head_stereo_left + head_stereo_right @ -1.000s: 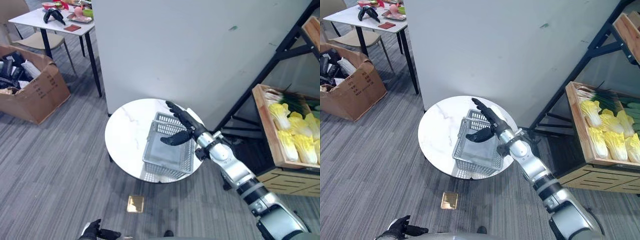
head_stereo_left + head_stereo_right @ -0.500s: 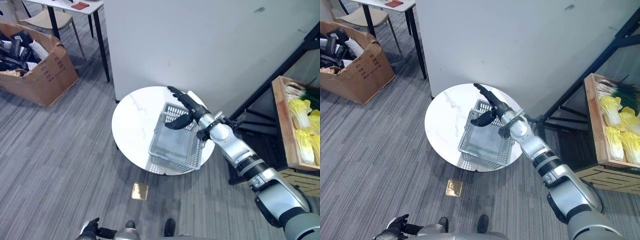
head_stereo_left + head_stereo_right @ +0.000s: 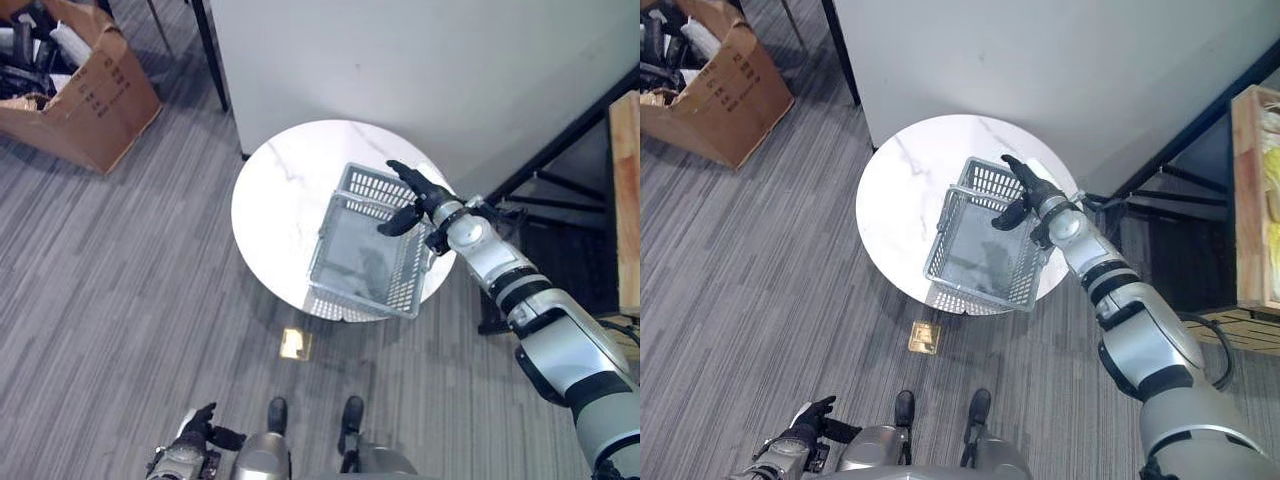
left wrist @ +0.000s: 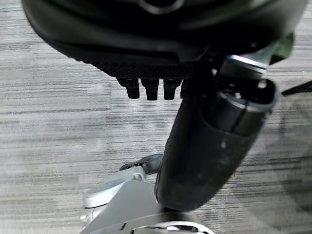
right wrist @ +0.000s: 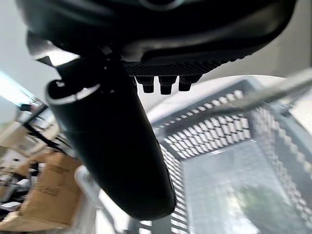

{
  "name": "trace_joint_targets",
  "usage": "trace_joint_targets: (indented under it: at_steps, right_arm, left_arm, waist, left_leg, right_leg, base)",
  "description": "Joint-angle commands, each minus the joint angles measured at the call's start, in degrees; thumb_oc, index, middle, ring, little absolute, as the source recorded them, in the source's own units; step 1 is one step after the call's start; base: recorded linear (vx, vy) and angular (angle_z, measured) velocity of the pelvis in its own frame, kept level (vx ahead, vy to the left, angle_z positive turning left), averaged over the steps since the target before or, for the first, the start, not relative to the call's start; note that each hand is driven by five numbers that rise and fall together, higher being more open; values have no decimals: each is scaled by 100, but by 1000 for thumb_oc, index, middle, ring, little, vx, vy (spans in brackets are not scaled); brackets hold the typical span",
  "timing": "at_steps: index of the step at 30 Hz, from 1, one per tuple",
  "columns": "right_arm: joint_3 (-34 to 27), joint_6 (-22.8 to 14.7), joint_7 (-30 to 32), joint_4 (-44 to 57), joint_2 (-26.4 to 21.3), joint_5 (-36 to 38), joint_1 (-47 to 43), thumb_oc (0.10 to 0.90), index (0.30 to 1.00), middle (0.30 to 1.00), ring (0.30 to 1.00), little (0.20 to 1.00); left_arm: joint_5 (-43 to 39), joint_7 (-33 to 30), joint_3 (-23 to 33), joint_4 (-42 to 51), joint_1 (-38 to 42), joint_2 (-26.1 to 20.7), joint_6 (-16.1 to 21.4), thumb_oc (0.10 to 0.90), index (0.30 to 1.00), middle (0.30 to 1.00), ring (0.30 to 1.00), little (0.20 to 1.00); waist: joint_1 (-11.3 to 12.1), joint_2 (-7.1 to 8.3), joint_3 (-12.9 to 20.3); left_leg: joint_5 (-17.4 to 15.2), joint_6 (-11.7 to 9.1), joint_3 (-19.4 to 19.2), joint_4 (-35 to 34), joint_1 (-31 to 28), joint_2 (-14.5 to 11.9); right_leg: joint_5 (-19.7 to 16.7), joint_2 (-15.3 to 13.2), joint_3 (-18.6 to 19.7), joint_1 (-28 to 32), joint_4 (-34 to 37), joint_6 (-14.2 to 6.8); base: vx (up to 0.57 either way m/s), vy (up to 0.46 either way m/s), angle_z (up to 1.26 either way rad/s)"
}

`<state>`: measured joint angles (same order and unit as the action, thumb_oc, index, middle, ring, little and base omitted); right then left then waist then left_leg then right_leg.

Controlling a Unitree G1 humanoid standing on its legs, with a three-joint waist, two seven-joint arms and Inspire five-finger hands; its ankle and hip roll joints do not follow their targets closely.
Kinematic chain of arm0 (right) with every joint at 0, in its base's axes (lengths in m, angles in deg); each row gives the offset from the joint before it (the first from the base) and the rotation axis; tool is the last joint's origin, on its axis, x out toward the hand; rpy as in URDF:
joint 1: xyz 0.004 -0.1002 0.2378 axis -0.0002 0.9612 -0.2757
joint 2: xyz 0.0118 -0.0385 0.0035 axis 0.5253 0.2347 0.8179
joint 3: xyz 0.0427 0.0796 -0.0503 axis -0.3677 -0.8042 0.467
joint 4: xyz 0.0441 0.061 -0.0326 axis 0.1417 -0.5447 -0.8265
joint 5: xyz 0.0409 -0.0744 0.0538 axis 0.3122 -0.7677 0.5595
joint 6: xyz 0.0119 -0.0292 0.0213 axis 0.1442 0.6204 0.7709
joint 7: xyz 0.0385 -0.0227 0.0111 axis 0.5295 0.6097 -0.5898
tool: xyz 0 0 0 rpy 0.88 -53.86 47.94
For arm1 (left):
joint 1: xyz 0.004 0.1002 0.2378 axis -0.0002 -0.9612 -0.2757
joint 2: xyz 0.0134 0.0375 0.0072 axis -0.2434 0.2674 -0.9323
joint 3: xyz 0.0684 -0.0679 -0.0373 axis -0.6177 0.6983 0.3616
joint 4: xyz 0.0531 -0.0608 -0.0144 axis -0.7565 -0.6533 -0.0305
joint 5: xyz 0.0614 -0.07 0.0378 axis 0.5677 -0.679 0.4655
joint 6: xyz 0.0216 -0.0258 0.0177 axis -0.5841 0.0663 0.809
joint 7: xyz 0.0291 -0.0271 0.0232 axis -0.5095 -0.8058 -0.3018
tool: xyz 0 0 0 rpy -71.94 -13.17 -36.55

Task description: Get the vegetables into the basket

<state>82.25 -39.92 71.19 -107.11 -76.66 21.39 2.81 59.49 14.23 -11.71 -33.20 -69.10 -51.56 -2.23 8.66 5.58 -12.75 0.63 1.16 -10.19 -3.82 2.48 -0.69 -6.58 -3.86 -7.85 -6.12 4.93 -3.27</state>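
Observation:
An empty grey wire basket (image 3: pixel 365 250) stands on the right half of a round white marble table (image 3: pixel 280 195). My right hand (image 3: pixel 415 196) hovers open over the basket's far right corner, fingers straight and thumb spread, holding nothing. In the right wrist view the basket's mesh floor (image 5: pixel 229 180) lies just past the thumb (image 5: pixel 112 141). My left hand (image 3: pixel 196 432) hangs low by my side, open and empty, over the carpet (image 4: pixel 58 122). A strip of yellow vegetables (image 3: pixel 1272 140) shows in a wooden crate (image 3: pixel 1248 200) at the far right.
A white partition wall (image 3: pixel 420 60) rises right behind the table. The black shelf frame (image 3: pixel 560 150) holding the crate stands to the right of the table. A cardboard box (image 3: pixel 85 95) of clutter sits at the far left. A brass floor plate (image 3: pixel 295 343) lies near the table.
The camera has tilted down, so the shelf and its vegetables slid mostly out to the right. My right hand stayed open and drifted from above the basket's middle toward its far right corner.

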Motion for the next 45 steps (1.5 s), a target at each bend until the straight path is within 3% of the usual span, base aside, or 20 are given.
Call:
trace_joint_targets:
  at_steps: [1,2,5,9,15,20,24,25,26,27,32,37,39,45]
  right_arm:
    - [250,-229,87,-413,275,-340,-1173,863,948,948,948,948]
    - [312,-209,44,-542,350,-414,-1182,400,300,300,300,300]
    - [193,-195,42,-838,611,-395,-1022,400,300,300,300,300]
    - [140,-200,-23,-560,529,-326,-767,400,300,300,300,300]
    - [68,-219,-186,269,176,-256,-286,400,300,300,300,300]
    - [-93,-275,-394,1562,-472,-180,407,400,300,300,300,300]
    - [-496,-341,-514,2530,-891,26,1118,400,300,300,300,300]
    - [-799,-379,-603,3128,-1231,99,1601,400,300,300,300,300]
    - [-806,-375,-605,3136,-1234,98,1610,400,300,300,300,300]
    - [-1149,-416,-783,3755,-1625,272,2140,400,300,300,300,300]
    - [-1902,-484,-1050,4530,-2066,931,3172,400,300,300,300,300]
    - [-2368,-555,-1044,4818,-2184,965,3687,400,300,300,300,300]
    - [-2855,-618,-960,4913,-2213,793,4247,400,300,300,300,300]
    - [-3213,-597,-952,4615,-2150,640,4801,400,300,300,300,300]
  left_arm:
    - [-130,-85,-295,-236,81,-23,70,900,1000,1000,1000,1000]
    - [-136,-82,-313,-247,84,-27,71,900,1000,1000,1000,1000]
    - [-172,-79,-312,-251,111,3,63,900,1000,1000,1000,1000]
    - [-106,-35,-263,-246,78,5,30,900,1000,1000,1000,1000]
    - [41,69,-136,-300,-71,26,-45,900,1000,1000,1000,1000]
    - [197,137,94,-382,-255,31,-109,900,1000,1000,1000,1000]
    - [295,165,230,-401,-338,47,-160,900,1000,1000,1000,1000]
    - [385,187,310,-392,-361,62,-178,900,1000,1000,1000,1000]
    - [385,187,305,-391,-362,62,-178,900,1000,1000,1000,1000]
    - [521,214,342,-379,-372,97,-212,900,1000,1000,1000,1000]
    - [671,326,314,-364,-435,200,-187,900,1000,1000,1000,1000]
    - [758,381,287,-331,-457,267,-157,900,1000,1000,1000,1000]
    - [843,415,292,-287,-460,321,-146,900,1000,1000,1000,1000]
    - [957,453,224,-282,-447,346,-127,900,1000,1000,1000,1000]
  waist:
    - [57,238,108]
    - [67,237,117]
    - [82,258,153]
    - [81,291,207]
    - [16,260,358]
    - [-140,170,596]
    - [-303,84,749]
    - [-428,16,850]
    - [-424,16,851]
    - [-535,-44,921]
    - [-776,-143,1002]
    - [-881,-202,1028]
    - [-1026,-259,1023]
    - [-1183,-326,1047]
  left_leg:
    - [-111,87,169,-117,91,211]
    - [-113,85,185,-117,84,209]
    - [-123,70,238,-118,26,197]
    - [-154,58,228,-108,-98,173]
    - [-202,51,169,-108,-326,156]
    - [-256,36,111,-118,-581,142]
    - [-274,21,81,-118,-743,131]
    - [-274,9,55,-118,-819,125]
    - [-275,9,55,-118,-820,125]
    - [-262,2,27,-118,-858,117]
    - [-258,-8,-79,-118,-872,97]
    - [-272,3,-195,-118,-893,85]
    - [-280,14,-325,-118,-940,66]
    - [-303,14,-381,-118,-948,63]
  right_leg:
    - [75,-189,233,236,-28,-283]
    - [104,-182,221,249,-25,-269]
    - [164,-162,188,329,6,-253]
    - [219,-147,209,443,6,-226]
    - [269,-147,227,640,6,-220]
    - [343,-137,237,850,-6,-221]
    - [407,-123,259,983,-66,-213]
    - [445,-115,267,1024,-108,-204]
    - [446,-115,267,1024,-109,-204]
    - [469,-104,283,1035,-151,-199]
    - [442,-81,365,985,-185,-203]
    - [398,-54,503,932,-167,-220]
    - [412,-22,633,854,-269,-225]
    - [404,-5,694,820,-282,-230]
  base:
    - [12,-61,2]
    - [8,-77,0]
    - [-31,-48,2]
    - [-44,-44,5]
    - [-28,-17,-4]
    - [-40,-19,-2]
    - [-68,-41,-6]
    - [-59,-35,-5]
    - [-122,-75,-2]
    - [-81,-49,0]
    - [-57,-29,-7]
    - [-26,-15,-25]
    - [-35,-27,-12]
    - [-10,-15,-13]
